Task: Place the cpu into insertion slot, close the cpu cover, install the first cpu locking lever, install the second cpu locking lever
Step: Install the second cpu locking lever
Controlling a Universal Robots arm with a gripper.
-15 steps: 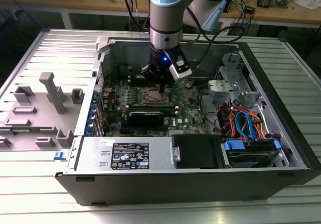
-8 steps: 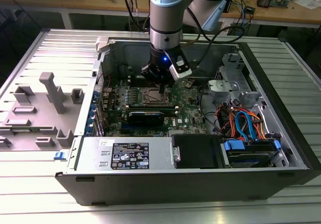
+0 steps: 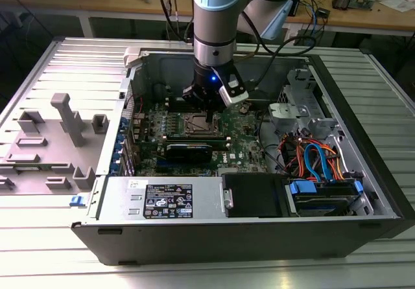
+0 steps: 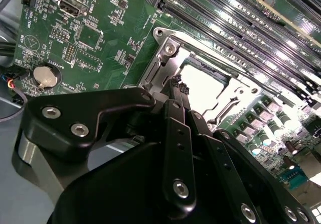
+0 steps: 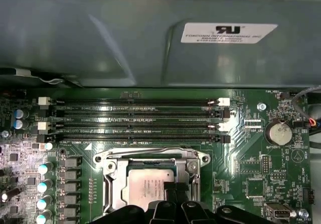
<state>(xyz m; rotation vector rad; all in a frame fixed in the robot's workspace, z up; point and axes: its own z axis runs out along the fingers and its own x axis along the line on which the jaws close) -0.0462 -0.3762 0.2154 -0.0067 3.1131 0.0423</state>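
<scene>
Seen in the exterior view: arm [image 3: 217,23] reaching straight down into an open computer case [image 3: 259,237] lying on a slatted worktop [image 3: 58,69], pincer [image 3: 206,111] poised right over the slot [image 3: 202,124] on the green board [image 3: 243,150]. Grey plastic fixture [image 3: 65,124] lying well apart on the worktop toward the exterior view's left; orange and blue cables [image 3: 318,156] and a drive cage toward the exterior view's right; silver power supply [image 3: 165,201] along the near wall of the case.

Closer in the first wrist view: cpu [image 5: 148,189] lying flat inside the slot [image 5: 113,184], silver top facing up, cover [image 5: 150,159] down around it as a bright frame. Black fingertips [image 5: 175,191] overlapping the chip's edge, hiding its near part. Four long memory slots [image 5: 135,121] just beyond the socket, coin battery [image 5: 279,132] off to one side, grey case wall [image 5: 125,38] behind.

From the second wrist view: black finger linkage blocking most of the foreground, pincer [image 4: 176,87] with tips drawn together into a narrow point, nothing visibly clamped between them, set at the cover [image 4: 165,58] edge beside the glaring chip [image 4: 203,88]. Thin metal lever [image 4: 223,108] lying along the socket's side. Cannot tell whether the tips actually touch the metal.
</scene>
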